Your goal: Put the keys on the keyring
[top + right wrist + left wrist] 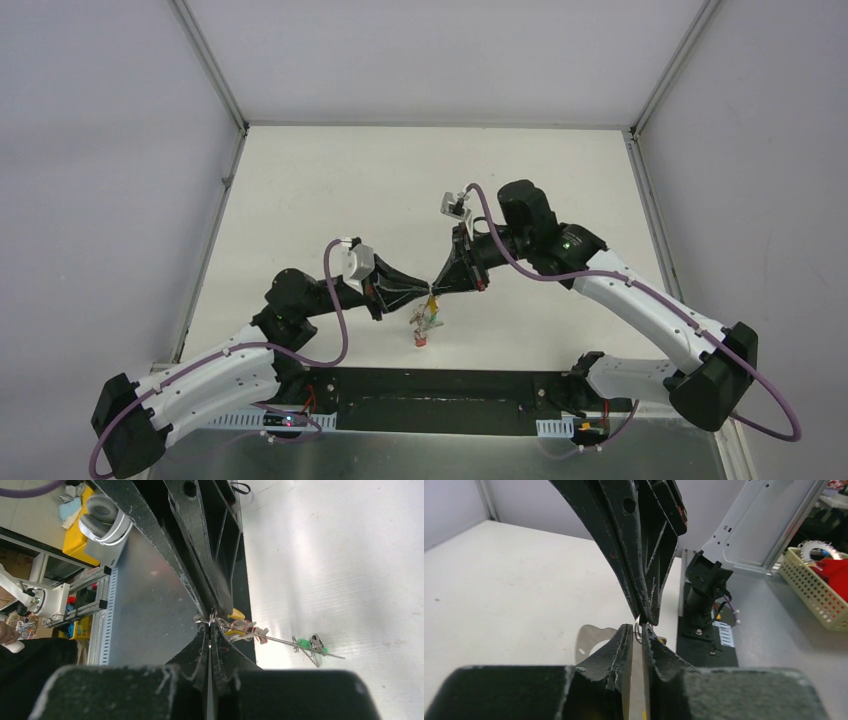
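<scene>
Right gripper (210, 630): closed tight, pinching the keyring (280, 640) wire at its tips.
Left gripper (637, 635): narrow, apparently nipping the same wire, tip to tip.
Keys (245, 630): hanging just beside both tips.
My plan: hold one pinch firm, feed slowly.

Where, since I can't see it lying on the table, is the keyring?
Top view: the keyring is off the table, near centre, pinched where the left gripper and right gripper meet tip to tip, with keys dangling below.
</scene>
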`<state>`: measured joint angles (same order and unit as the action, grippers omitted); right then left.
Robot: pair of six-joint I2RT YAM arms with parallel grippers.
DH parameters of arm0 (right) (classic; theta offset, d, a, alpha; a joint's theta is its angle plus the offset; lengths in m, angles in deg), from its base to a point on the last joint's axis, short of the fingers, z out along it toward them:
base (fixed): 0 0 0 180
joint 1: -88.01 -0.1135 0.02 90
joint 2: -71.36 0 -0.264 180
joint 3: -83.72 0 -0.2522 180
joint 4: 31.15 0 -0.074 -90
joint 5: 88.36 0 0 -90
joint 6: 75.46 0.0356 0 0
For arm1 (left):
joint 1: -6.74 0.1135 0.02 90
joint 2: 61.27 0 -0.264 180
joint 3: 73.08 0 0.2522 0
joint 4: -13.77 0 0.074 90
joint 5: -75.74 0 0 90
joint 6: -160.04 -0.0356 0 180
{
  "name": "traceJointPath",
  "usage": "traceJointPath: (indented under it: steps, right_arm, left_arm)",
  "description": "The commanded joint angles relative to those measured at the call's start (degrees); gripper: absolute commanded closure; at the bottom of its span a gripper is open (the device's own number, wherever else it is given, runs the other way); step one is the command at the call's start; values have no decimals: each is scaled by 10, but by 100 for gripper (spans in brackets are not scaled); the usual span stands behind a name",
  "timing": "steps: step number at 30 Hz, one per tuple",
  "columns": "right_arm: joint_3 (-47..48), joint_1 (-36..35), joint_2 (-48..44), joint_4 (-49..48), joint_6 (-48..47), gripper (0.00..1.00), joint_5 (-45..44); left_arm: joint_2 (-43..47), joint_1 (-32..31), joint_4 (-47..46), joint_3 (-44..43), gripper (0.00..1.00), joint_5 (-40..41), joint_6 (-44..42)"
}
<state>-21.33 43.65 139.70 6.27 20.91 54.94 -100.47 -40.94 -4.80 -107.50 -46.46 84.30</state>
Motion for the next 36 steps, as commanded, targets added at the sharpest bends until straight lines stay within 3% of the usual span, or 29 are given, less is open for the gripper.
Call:
traceJointPath:
  steps: [1,4,11,20,27,36]
  right_arm:
    - [64,-4,3,99,-67,100,-28]
    - [104,-8,23,177,-107,100,-59]
    - [191,-39,83,334,-172,100,-139]
    - [235,-63,96,369,-190,100,-154]
    - [231,-72,96,356,-193,100,-133]
    - [232,-78,92,348,-190,100,-135]
  left_arm:
    - [26,-4,7,-34,81,1,-16]
    - [30,-4,67,-53,70,1,-32]
    - [-7,-5,162,-102,65,-36,-67]
    - [-55,-5,240,-152,64,-105,-147]
    - [-92,-6,242,-172,67,-142,-144]
    - [-109,-11,216,-167,82,-150,-124]
